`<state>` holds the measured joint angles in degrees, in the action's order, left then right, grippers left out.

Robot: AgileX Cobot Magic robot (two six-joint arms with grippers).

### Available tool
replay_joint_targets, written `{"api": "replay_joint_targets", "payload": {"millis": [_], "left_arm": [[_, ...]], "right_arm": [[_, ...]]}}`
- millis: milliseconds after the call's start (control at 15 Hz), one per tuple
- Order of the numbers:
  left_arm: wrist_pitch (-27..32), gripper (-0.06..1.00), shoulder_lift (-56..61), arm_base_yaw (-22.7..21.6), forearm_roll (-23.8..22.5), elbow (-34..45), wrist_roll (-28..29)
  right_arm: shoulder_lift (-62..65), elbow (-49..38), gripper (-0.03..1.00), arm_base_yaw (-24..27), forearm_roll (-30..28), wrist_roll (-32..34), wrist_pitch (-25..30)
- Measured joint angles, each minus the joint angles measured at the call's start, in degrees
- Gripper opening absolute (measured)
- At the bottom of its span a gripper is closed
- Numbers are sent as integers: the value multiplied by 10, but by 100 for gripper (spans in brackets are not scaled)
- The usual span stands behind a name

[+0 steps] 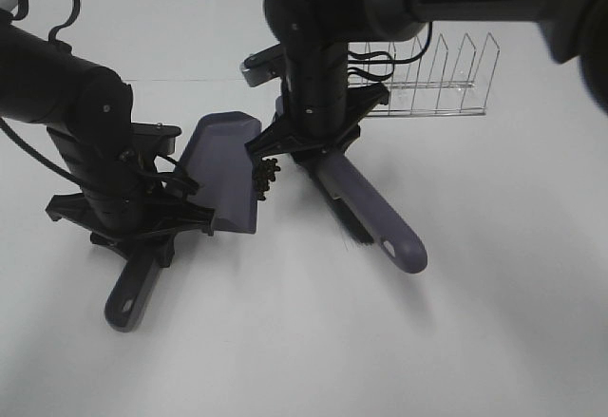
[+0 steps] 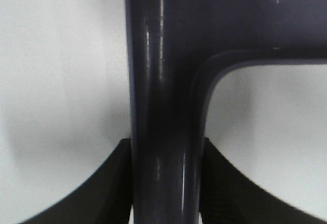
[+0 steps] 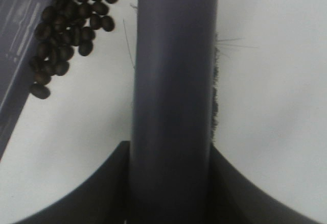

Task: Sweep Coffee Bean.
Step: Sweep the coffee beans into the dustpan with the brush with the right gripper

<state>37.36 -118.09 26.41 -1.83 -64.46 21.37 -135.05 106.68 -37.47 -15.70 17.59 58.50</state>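
A plain white tabletop [image 1: 475,322] fills the whole high view, evenly lit, with soft grey shadows under two black robot arms. Near the back edge on the right stands a clear rack [image 1: 437,80] of upright dividers, well apart from the work. On the left, the left gripper [image 1: 133,227] has its jaws closed tight around the handle of a purple-grey dustpan [image 1: 223,165]. The pan lies on the table with its handle pointing toward the front. The left wrist view shows that handle [image 2: 163,81] pinched between the two dark fingers [image 2: 115,183], with white table on either side. Near the middle, the right gripper [image 1: 318,146] clamps the back of a purple-grey brush [image 1: 380,217], whose handle slants toward the front right; black bristles [image 1: 353,232] show along its underside. The coffee beans [image 1: 265,178] sit in one small dark cluster on the table, between the brush and the dustpan and pressed against the pan's right edge. In the right wrist view the beans [image 3: 66,40] bunch up against the dustpan's lip [image 3: 20,40], just beside the brush [image 3: 173,81]. Stray bristles [image 3: 214,96] fringe the brush on the side away from the beans.
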Motion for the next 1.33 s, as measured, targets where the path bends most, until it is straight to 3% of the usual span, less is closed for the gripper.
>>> {"api": "replay_joint_targets", "payload": {"millis": [200,400,600,1000,1333], "left_arm": [[1,34,0,0,0,0,0],[1,34,0,0,0,0,1],[2,34,0,0,1,0,8],[2,34,0,0,-1,0,5],[3,34,0,0,-1,0,4]], "right_arm": [[-87,146,31,-36,49,-43,99],[-112,240,31,-53,104,-50,119],[-112,293,31,-54,88,-59,135],[-65,304,31,-55,-32,-73,120],[-31,243,31,5,-34,-82,119]]}}
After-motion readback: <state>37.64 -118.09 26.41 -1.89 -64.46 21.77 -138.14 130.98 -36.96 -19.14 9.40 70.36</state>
